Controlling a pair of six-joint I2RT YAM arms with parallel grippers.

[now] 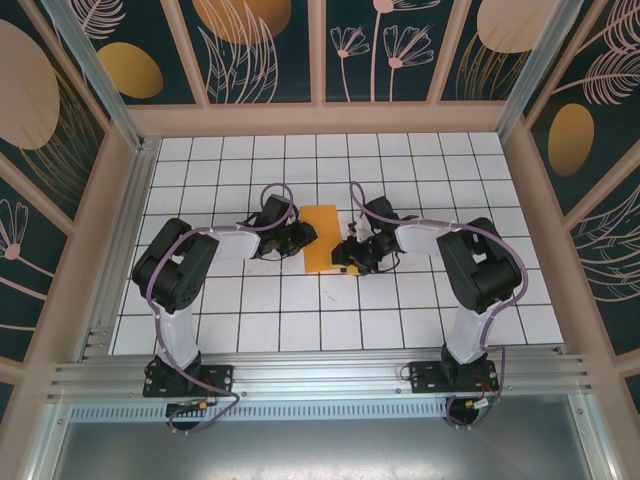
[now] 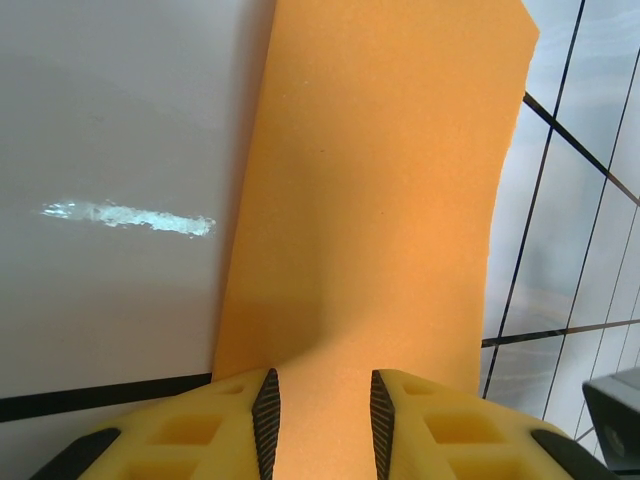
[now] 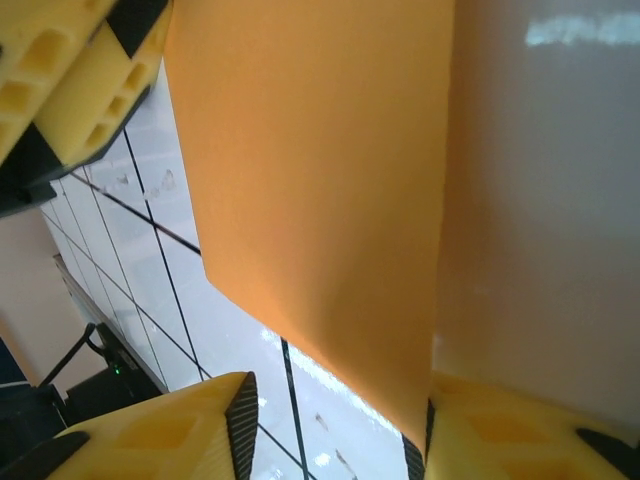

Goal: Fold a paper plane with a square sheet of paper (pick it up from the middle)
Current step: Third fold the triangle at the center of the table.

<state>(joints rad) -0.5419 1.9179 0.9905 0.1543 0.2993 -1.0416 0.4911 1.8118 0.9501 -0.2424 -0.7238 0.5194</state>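
The square sheet of paper [image 1: 322, 232] is orange and looks like a narrow upright rectangle at the table's middle, between both grippers. My left gripper [image 1: 305, 238] is at its left edge. In the left wrist view the paper [image 2: 380, 200] runs flat under my left gripper [image 2: 322, 390], whose jaws stand apart over it and clamp nothing. My right gripper [image 1: 350, 252] is at the sheet's lower right edge. In the right wrist view a raised flap of paper [image 3: 320, 190] hangs into my right gripper [image 3: 330, 420]. Its edge lies against the right finger [image 3: 415, 455] and the other finger stands well clear.
The white grid-tiled table [image 1: 250, 320] has free room all around the sheet. Patterned walls [image 1: 60, 120] close in three sides and a metal rail [image 1: 320, 375] runs along the near edge. The left gripper's yellow fingers [image 3: 70, 80] are close at the right wrist view's upper left.
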